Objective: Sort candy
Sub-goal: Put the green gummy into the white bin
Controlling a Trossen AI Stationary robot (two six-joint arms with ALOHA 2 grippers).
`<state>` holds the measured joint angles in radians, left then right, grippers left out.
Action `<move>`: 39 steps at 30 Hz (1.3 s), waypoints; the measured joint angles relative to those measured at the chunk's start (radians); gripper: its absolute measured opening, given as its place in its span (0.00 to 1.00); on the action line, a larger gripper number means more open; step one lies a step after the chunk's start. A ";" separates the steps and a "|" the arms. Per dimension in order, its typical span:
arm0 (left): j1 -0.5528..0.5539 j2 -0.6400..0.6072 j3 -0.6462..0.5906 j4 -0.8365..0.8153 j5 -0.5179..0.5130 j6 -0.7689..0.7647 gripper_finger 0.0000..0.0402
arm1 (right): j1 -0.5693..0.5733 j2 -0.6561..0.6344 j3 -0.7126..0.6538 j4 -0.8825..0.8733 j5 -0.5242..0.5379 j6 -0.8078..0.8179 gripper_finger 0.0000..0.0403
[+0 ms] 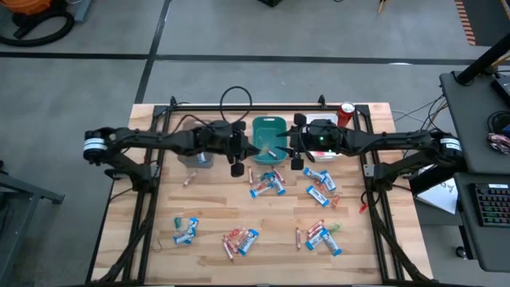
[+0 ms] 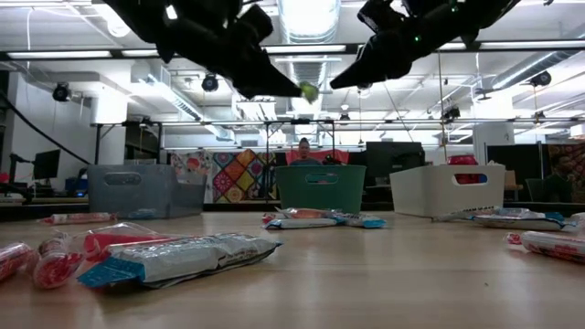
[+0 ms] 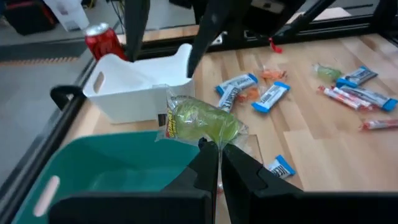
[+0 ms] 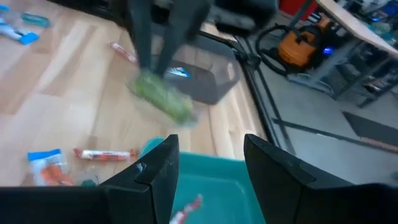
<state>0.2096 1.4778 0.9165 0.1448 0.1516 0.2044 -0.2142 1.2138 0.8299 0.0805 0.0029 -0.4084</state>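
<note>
A crinkly green wrapped candy (image 3: 202,121) is pinched by its clear wrapper in the closed left tool (image 3: 214,149), above the rim of the smooth teal tray (image 3: 118,165) at the bench's far edge. The right tool (image 4: 208,155) is held open, empty, over the same tray.

Three trays and a can on a wooden table.
At upper centre sit a grey tray (image 1: 196,157), teal tray (image 1: 269,127), white tray (image 1: 323,124) and red can (image 1: 346,115).
</note>
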 joint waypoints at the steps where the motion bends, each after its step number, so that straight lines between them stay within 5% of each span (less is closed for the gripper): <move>1: 0.000 0.013 0.000 0.013 0.000 -0.006 0.00 | 0.000 0.000 0.000 -0.003 -0.022 0.004 0.43; 16: -0.006 0.106 0.000 0.217 0.078 -0.092 0.00 | 0.005 0.025 0.000 -0.018 -0.091 0.050 0.43; 34: -0.015 0.160 0.017 0.229 0.090 -0.121 0.00 | 0.004 0.065 0.000 -0.046 -0.180 -0.034 0.43; 39: -0.015 0.158 0.017 0.223 0.102 -0.128 0.00 | 0.004 0.064 0.000 -0.049 -0.190 -0.046 0.36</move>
<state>0.1944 1.6358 0.9333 0.3679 0.2533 0.0761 -0.2100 1.2778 0.8303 0.0311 -0.1873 -0.4544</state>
